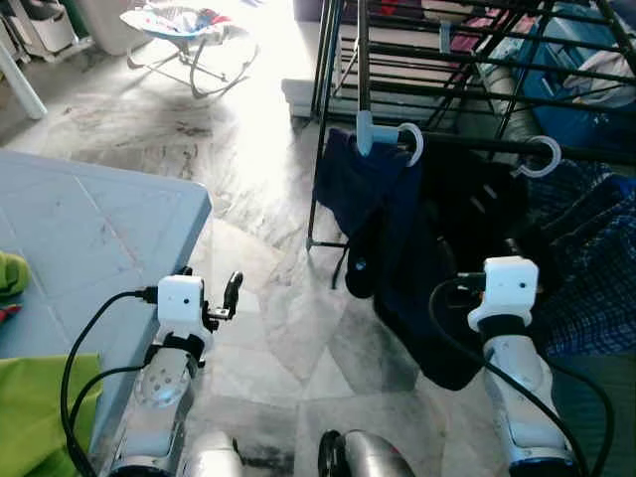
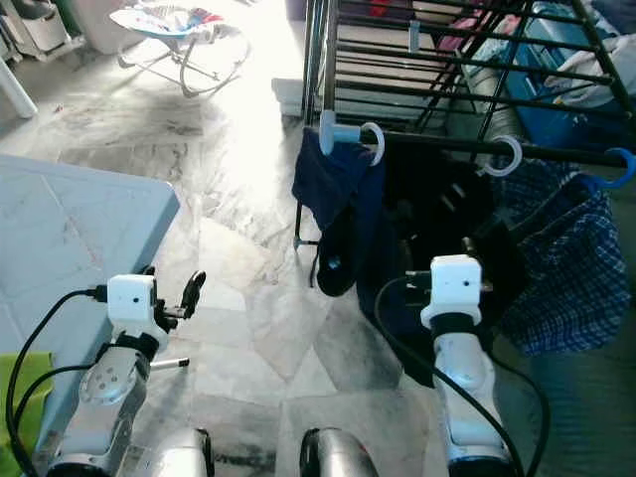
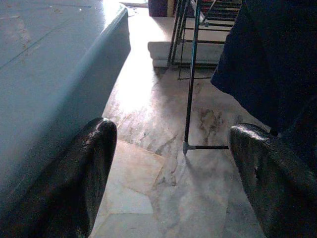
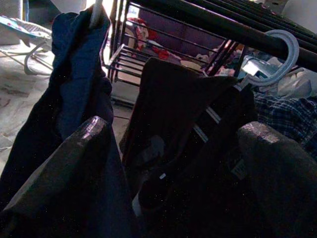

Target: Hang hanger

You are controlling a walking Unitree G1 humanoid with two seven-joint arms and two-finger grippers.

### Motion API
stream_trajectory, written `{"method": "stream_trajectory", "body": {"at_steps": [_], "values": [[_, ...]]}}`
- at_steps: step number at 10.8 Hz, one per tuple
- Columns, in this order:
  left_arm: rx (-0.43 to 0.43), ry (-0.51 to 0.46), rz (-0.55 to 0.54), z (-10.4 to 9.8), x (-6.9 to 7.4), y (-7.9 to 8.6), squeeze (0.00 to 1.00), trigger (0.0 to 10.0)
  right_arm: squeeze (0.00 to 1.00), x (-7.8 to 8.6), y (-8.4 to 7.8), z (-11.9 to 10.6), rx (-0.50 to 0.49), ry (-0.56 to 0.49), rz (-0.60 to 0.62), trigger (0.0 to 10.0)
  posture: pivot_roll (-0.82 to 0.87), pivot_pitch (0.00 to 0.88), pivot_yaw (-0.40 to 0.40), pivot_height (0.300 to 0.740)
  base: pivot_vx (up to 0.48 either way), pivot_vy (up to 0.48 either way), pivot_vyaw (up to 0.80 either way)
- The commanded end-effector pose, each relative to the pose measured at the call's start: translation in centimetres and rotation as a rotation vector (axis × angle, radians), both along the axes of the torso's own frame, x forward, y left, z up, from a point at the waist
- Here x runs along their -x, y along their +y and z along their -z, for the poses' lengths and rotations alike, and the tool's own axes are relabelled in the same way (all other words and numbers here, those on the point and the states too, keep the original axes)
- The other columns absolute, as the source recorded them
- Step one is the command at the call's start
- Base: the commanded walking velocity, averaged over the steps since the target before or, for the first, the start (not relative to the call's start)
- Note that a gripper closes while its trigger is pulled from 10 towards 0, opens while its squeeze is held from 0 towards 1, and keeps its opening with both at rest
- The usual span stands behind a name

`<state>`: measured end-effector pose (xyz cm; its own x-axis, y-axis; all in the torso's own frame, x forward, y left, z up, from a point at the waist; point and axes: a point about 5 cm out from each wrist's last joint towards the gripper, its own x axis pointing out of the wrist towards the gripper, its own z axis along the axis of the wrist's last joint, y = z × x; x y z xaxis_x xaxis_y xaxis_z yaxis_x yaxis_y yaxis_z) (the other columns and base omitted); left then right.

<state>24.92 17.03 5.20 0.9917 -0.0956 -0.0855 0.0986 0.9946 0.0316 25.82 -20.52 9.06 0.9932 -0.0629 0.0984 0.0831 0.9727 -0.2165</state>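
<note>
Both jaws stand open and empty: the left gripper (image 3: 168, 183) hangs low beside the table (image 1: 89, 229), its fingers (image 3: 79, 178) spread over bare marble floor (image 1: 248, 169); the right gripper (image 4: 173, 173) points about level at the clothes on the rack (image 1: 477, 60), its fingers framing dark cloth without touching it. Along the rack's front rail (image 2: 537, 152) three hanger hooks can be counted: a white hook (image 2: 375, 139) at the left end, by the corner post, a second white hook (image 2: 507, 155) near the middle, and a blue hook (image 2: 621, 164) toward the right end, which the right eye view alone brings in. Three garments hang under them: a navy garment (image 1: 358, 189) on the left, a black garment (image 4: 178, 114) in the middle and a plaid shirt (image 2: 566, 268) on the right. The middle hook is a pale, thick plastic curve closed over the rail, seen close in the right wrist view (image 4: 280, 54). The left wrist view shows the rack's foot and the table's rounded edge. On the table's near edge lies green cloth (image 1: 30, 407). A baby bouncer (image 1: 189, 35) stands far back on the floor.
</note>
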Motion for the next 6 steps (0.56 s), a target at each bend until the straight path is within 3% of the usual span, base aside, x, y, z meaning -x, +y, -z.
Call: {"method": "stream_trajectory", "body": {"at_steps": [1, 4, 5, 6], "values": [[-0.001, -0.036, -0.006, -0.81, -0.24, 0.24, 0.0, 10.0, 1.0, -0.06, -0.14, -0.29, -0.003, -0.005, 0.005, 10.0, 0.03, 0.105, -0.067, 0.74, 0.0, -0.368, 0.0], [-0.005, -0.026, 0.002, -0.7, -0.39, 0.06, 0.0, 10.0, 1.0, -0.53, -0.06, -0.42, -0.02, -0.002, 0.006, 10.0, 0.03, 0.108, -0.069, 0.74, 0.0, -0.386, 0.0], [-0.001, -0.024, 0.002, -0.65, -0.33, 0.02, 0.0, 10.0, 0.85, -0.58, 0.15, -0.36, -0.022, 0.001, -0.005, 10.0, 0.03, 0.108, -0.069, 0.74, 0.0, -0.409, 0.0], [0.0, -0.024, 0.002, -0.62, -0.39, -0.02, 0.0, 10.0, 0.0, -0.8, 0.46, -0.44, -0.03, 0.0, -0.03, 10.0, 0.03, 0.108, -0.071, 0.74, 0.0, -0.405, 0.0]]}}
